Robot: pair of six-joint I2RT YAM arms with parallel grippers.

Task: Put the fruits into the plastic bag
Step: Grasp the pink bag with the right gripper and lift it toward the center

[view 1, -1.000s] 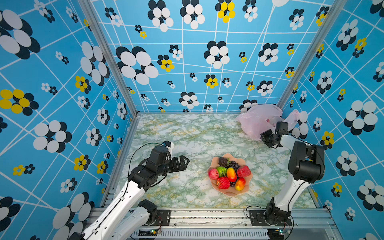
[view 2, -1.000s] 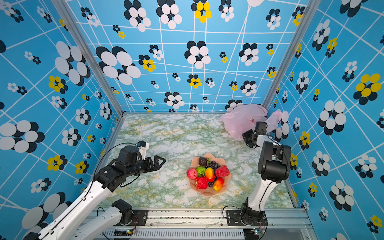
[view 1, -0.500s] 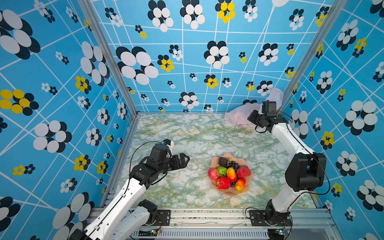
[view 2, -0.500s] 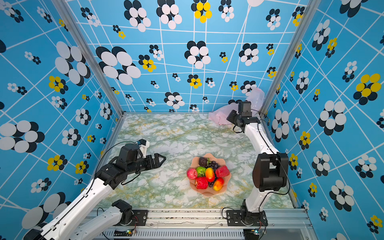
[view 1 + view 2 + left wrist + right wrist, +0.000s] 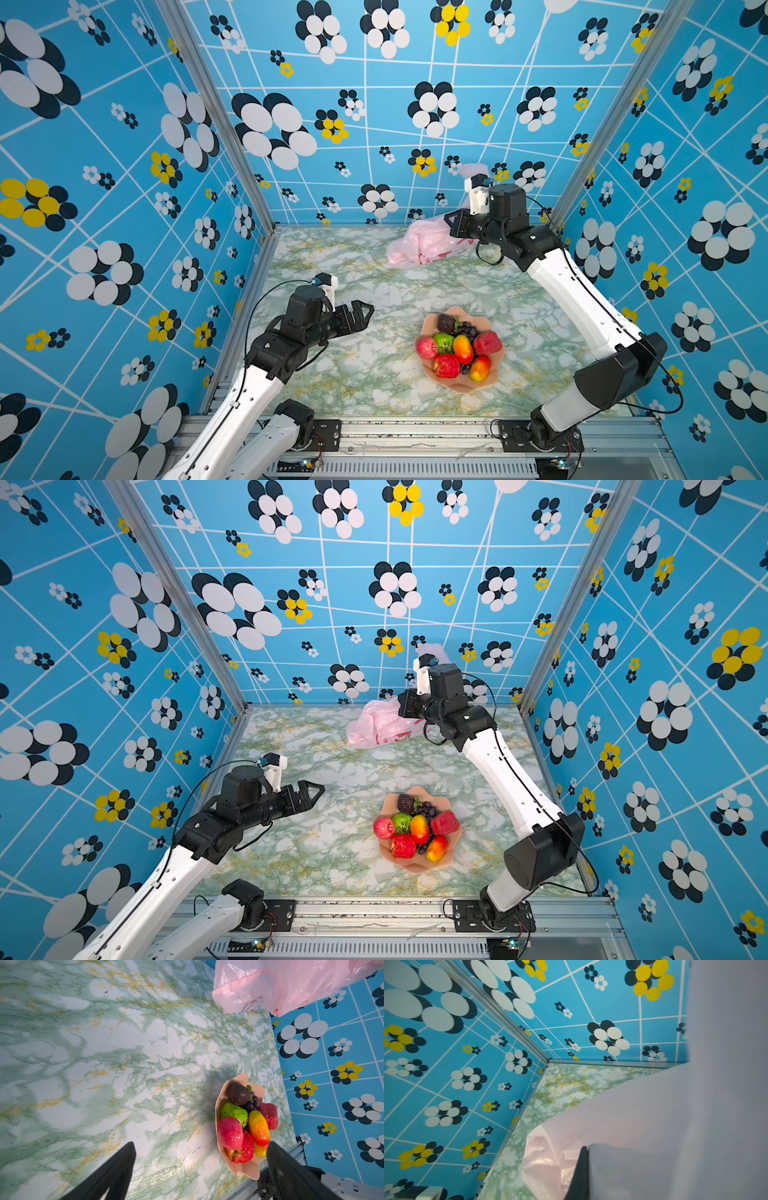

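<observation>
The right gripper [image 5: 452,226] was clamped on the plastic bag [image 5: 415,248]; it looked thin, limp and slippery, likely best pinched at its rim; the left gripper [image 5: 368,316] stood open.

No text, label, brand or number readable anywhere. The plastic bag [image 5: 417,246] has red print on its side, too crumpled and small to read in both top views. In the left wrist view the print shows only as red strokes, with no letters to make out. In the right wrist view the bag is a blur.
</observation>
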